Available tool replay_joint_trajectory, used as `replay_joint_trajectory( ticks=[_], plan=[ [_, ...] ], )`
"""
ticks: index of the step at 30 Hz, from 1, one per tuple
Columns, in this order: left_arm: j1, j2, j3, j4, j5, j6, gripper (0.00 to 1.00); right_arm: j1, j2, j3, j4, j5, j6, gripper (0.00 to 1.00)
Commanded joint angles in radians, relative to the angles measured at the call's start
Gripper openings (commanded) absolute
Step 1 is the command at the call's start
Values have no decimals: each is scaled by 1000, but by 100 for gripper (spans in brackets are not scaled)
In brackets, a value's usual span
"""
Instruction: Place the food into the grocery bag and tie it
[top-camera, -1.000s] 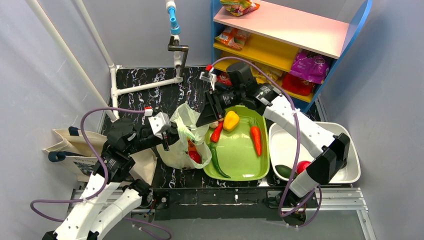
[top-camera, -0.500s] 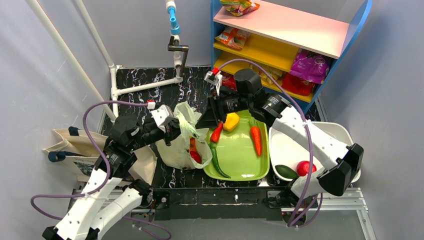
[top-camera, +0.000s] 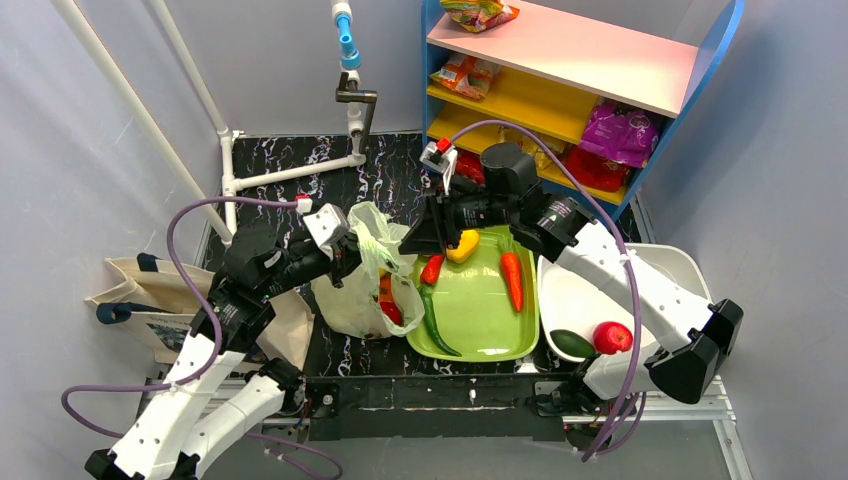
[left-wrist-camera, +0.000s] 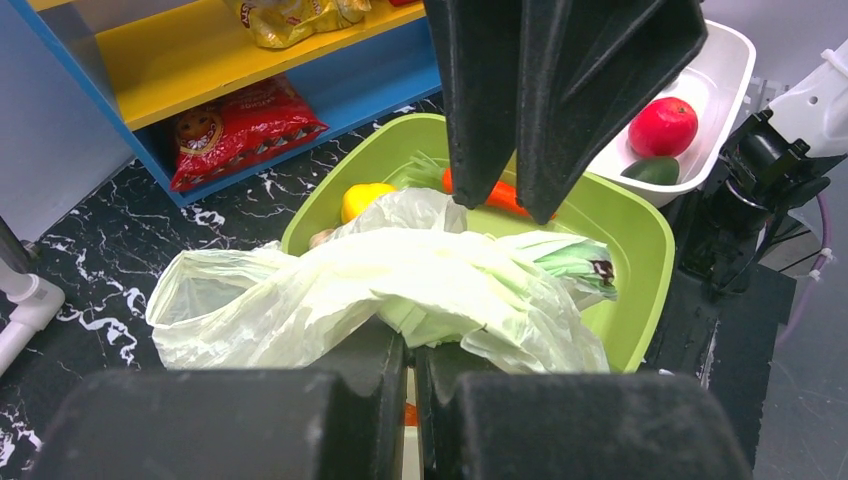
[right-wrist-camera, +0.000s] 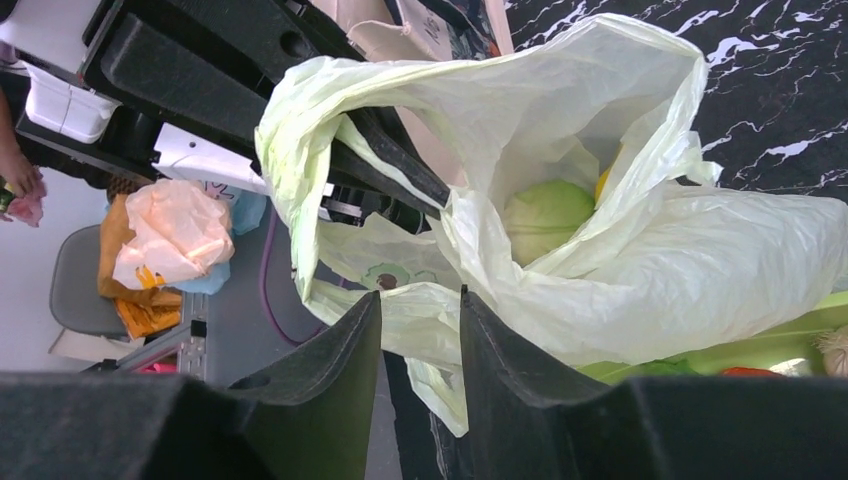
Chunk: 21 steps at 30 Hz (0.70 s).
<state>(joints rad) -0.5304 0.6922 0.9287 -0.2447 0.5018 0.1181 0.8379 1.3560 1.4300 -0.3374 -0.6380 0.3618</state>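
The pale-green grocery bag (top-camera: 362, 290) stands open left of the green tray (top-camera: 480, 335). My left gripper (top-camera: 345, 258) is shut on the bag's back-left rim (left-wrist-camera: 330, 290), pinching the plastic between its tips (left-wrist-camera: 410, 348). My right gripper (top-camera: 420, 236) hovers at the bag's right rim with its jaws apart and empty (right-wrist-camera: 420, 295); plastic lies just beyond its tips. A green cabbage (right-wrist-camera: 545, 215) and something red (top-camera: 388, 312) lie inside the bag. On the tray lie a yellow pepper (top-camera: 462, 244), a red chilli (top-camera: 432, 268), a carrot (top-camera: 512, 280) and a green chilli (top-camera: 432, 320).
A white bin (top-camera: 690, 290) right of the tray holds a red tomato (top-camera: 612, 337) and a dark green fruit (top-camera: 572, 343). A blue shelf (top-camera: 560, 60) with snack packets stands behind. A beige canvas tote (top-camera: 150, 290) lies at the left. A white pipe frame (top-camera: 290, 170) stands at the back.
My right arm has swung its elbow to the right and its gripper has turned in place over the tray's far corner. My left gripper has moved the bag's rim a little back.
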Motion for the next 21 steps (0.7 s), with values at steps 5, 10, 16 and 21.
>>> replay_joint_trajectory(
  ticks=[5,10,16,21],
  plan=[
    [-3,-2,45,-17,-22,-22,0,20,-3,-21,117,-126,19,41],
    [-3,-3,52,-25,-19,-29,0,49,32,-31,174,-129,34,42],
    [-3,4,59,-25,-10,-40,0,65,73,-38,235,-137,50,45],
    [-3,2,62,-26,3,-42,0,68,92,-56,258,-128,35,47]
  ],
)
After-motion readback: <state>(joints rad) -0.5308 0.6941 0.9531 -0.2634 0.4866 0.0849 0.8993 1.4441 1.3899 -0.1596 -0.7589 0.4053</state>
